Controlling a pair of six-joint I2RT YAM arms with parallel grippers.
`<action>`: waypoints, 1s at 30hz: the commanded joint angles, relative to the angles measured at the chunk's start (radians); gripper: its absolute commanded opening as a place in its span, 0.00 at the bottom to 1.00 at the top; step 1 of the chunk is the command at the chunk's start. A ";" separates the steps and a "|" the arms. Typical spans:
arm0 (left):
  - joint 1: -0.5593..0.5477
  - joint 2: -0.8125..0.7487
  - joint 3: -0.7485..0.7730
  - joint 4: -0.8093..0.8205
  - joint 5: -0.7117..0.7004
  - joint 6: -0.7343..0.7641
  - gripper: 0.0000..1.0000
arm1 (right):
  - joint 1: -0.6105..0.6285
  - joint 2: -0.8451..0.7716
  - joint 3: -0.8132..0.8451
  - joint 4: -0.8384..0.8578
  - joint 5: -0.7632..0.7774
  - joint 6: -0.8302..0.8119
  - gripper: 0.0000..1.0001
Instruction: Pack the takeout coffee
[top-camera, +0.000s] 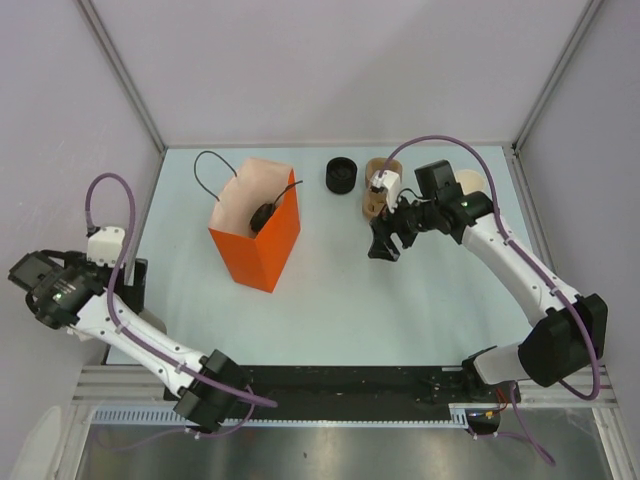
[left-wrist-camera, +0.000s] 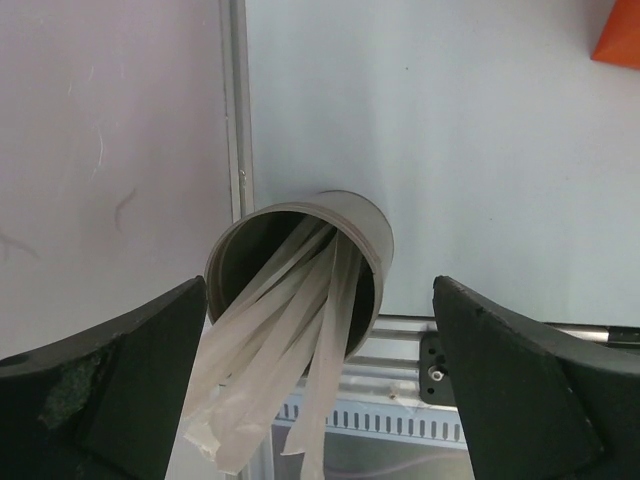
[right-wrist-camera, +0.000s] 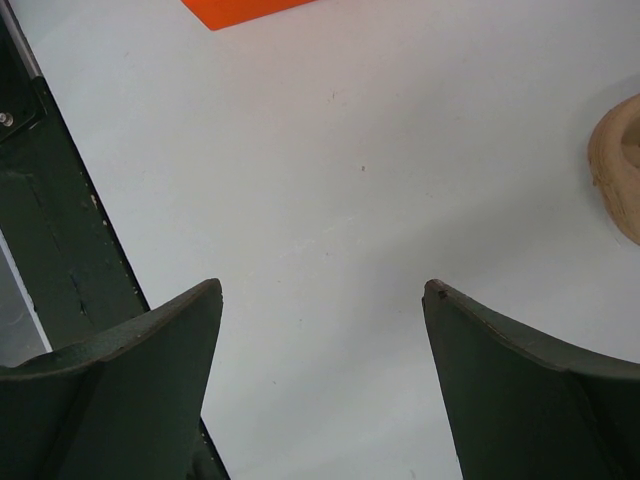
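The lid (top-camera: 341, 175), black and round, stands on the table (top-camera: 400, 310) in the upper middle of the top view; whether it is one lid or several stacked cannot be told. Just right of it a tan thing (top-camera: 372, 195) is half hidden by the right wrist, and a pale round thing (top-camera: 470, 182) shows behind the right forearm. Which of these is the cup cannot be told. A dark shape (top-camera: 265, 213) also lies inside the orange bag (top-camera: 255, 250), left of centre, and is not identified.

A paper cup is judged light and thin-walled, easily crushed. It is best taken gently around the wall, below the rim. The lid is judged stiffer and slick, best held by its edge.

The right arm is stretched from the lower right, elbow bent. The right gripper (top-camera: 385, 245) is pointed down at bare table below the tan thing, jaws wide apart and empty. The left arm is folded out to the far left. The left gripper (left-wrist-camera: 320, 285) is held over a grey tube (left-wrist-camera: 372, 222) of wrapped straws (left-wrist-camera: 270, 370), jaws fully apart, nothing gripped.
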 joint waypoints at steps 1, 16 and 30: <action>0.090 0.024 0.033 -0.150 0.162 0.218 0.98 | 0.014 0.010 -0.006 0.026 0.017 -0.024 0.86; 0.207 -0.061 -0.039 -0.195 0.079 0.434 0.83 | 0.068 0.041 -0.016 0.033 0.085 -0.046 0.85; 0.208 -0.081 -0.108 -0.195 -0.097 0.522 0.60 | 0.074 0.044 -0.026 0.045 0.103 -0.046 0.84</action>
